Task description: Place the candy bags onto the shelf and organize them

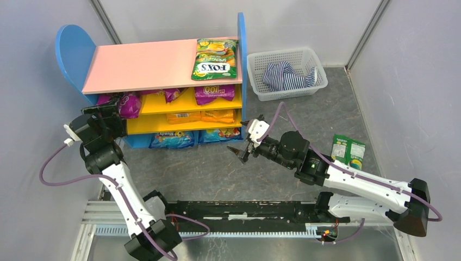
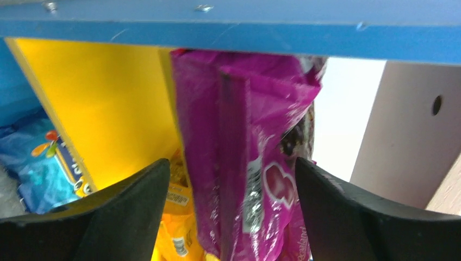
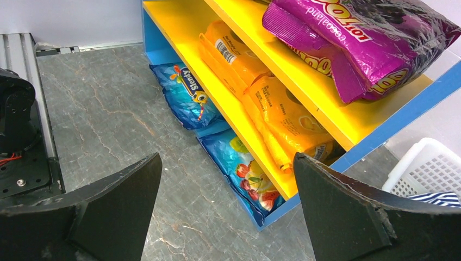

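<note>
The shelf stands at the back left. A green-yellow FOX'S bag lies on its pink top. Purple bags lie on the upper yellow board, orange bags on the middle board, blue bags at the bottom. My left gripper is at the shelf's left end, open, with a purple bag between its jaws. My right gripper is open and empty above the floor in front of the shelf's right end. Another green bag lies on the floor at the right.
A white mesh basket holding a blue-white striped cloth stands right of the shelf. Grey walls close in on the left, back and right. The shelf's blue side panel rises beside the basket.
</note>
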Motion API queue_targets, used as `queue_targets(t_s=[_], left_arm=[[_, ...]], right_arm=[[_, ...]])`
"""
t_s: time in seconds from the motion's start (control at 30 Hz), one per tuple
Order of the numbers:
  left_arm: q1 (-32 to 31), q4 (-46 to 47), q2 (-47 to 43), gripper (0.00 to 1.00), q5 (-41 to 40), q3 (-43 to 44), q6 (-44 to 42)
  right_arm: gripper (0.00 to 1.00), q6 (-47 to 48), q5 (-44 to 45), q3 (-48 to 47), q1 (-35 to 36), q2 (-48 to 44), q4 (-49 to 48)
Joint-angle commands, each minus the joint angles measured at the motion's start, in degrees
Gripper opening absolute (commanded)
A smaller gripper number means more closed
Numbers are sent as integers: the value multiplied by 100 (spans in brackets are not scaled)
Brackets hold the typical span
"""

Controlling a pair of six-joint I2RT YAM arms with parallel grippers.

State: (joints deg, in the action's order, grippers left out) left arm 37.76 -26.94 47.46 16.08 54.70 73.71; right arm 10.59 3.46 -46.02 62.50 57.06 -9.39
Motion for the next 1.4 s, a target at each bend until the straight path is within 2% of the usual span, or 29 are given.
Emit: queue_targets(t_s=[0.0, 0.13, 0.23, 0.37, 0.5, 0.63, 0.7, 0.93, 1.03, 1.1, 1.27, 1.37], left_arm=[[-6, -635, -470, 95, -164, 91, -179], [-7, -1058, -660, 99, -119, 121, -208], [-5, -1123, -768, 96, -112, 129, -243], [-7, -854, -938, 82, -169, 31, -265], [-11, -338, -760, 56, -63, -95, -102], [-11, 247, -488, 43, -15, -105, 58], [-9, 351, -335, 39, -1, 36, 66], [-14, 889, 36, 31, 257, 85, 201], [-11, 786, 100, 32, 56, 126, 2], [-14, 650, 144, 39, 58, 221, -156], [-13, -131, -2, 67, 36, 480, -895], [-14, -701, -314, 79, -156, 614, -1519]], right_arm=[[98, 22, -67, 5, -11, -43, -237], [98, 14, -176, 5, -9, -49, -230], [98, -2, -192, 14, -5, -63, -213], [98, 4, -184, 39, -9, -77, -229], [98, 5, -158, 40, -8, -97, -230], [98, 13, -152, 40, -12, -88, -239], [98, 13, -145, 49, -12, -72, -256], [98, 5, -136, 39, -13, 13, -291], [98, 21, -78, 17, -10, 46, -253], [98, 13, -68, -48, -4, 136, -201], [98, -76, -234, -355, -9, 438, -111], [98, -293, -246, -503, -6, 606, -270]])
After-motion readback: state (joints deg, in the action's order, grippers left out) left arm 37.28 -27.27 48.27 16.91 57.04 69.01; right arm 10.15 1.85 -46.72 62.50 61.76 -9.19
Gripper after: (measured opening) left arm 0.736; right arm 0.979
